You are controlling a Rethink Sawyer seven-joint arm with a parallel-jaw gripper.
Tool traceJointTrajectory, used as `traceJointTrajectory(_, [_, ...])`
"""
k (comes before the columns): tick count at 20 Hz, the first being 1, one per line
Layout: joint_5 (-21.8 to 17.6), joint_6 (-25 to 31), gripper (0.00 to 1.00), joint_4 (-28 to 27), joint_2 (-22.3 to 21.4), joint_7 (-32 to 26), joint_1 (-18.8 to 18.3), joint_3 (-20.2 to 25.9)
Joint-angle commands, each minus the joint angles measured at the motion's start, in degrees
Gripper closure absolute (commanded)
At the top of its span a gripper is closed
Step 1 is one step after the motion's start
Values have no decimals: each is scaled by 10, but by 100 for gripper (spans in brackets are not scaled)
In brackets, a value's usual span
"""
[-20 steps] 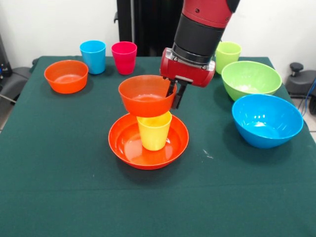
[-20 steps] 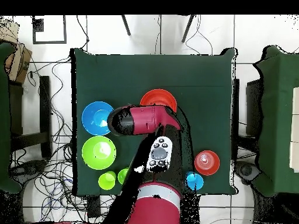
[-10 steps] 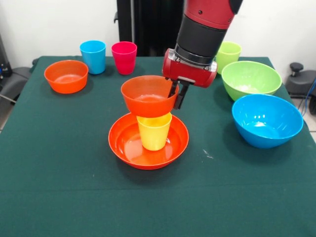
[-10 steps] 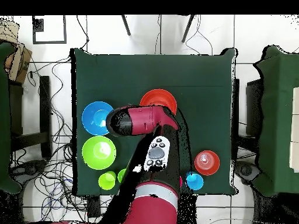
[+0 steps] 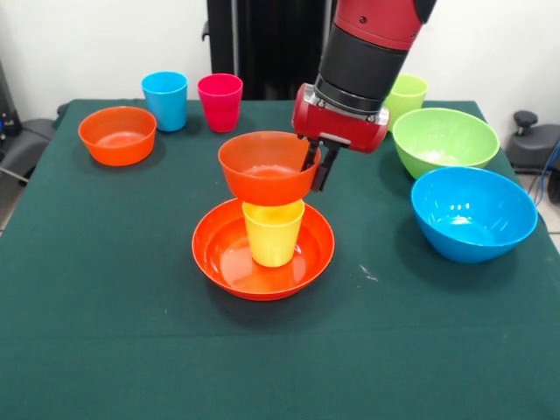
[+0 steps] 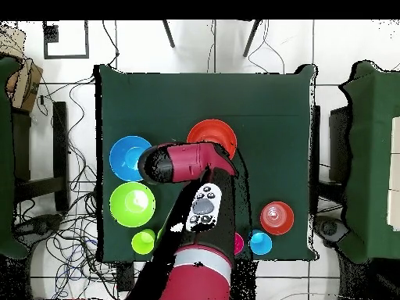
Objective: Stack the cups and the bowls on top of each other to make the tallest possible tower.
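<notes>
While the pincer (image 5: 317, 166) grips the rim of a small orange bowl (image 5: 266, 166) just above the yellow cup (image 5: 273, 231) in the wide orange bowl (image 5: 262, 250), two tiers stand mid-surface; pink cup (image 5: 220, 101), blue cup (image 5: 164, 100) and remaining bowls await stacking.

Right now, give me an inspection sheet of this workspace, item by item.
Surface: table under a dark green cloth.
Job's things: yellow cup upright in the wide orange bowl; small orange bowl held just above the cup. Spare orange bowl, blue cup, pink cup, light green cup, green bowl and blue bowl stand apart.
Clutter: nothing seen.
Hand: hand shut on the small orange bowl's rim.
Cables: many loose ones on the floor.
Surroundings: neighbouring tables at both sides in the overhead view.
</notes>
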Motion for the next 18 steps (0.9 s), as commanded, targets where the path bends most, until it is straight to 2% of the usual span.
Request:
traceJointTrajectory(1, [11,-14,100,-35,36,74,5,31])
traceJointTrajectory(14, [14,-25,100,-38,45,72,4,36])
traceJointTrajectory(18, [13,-22,100,-40,46,54,-11,49])
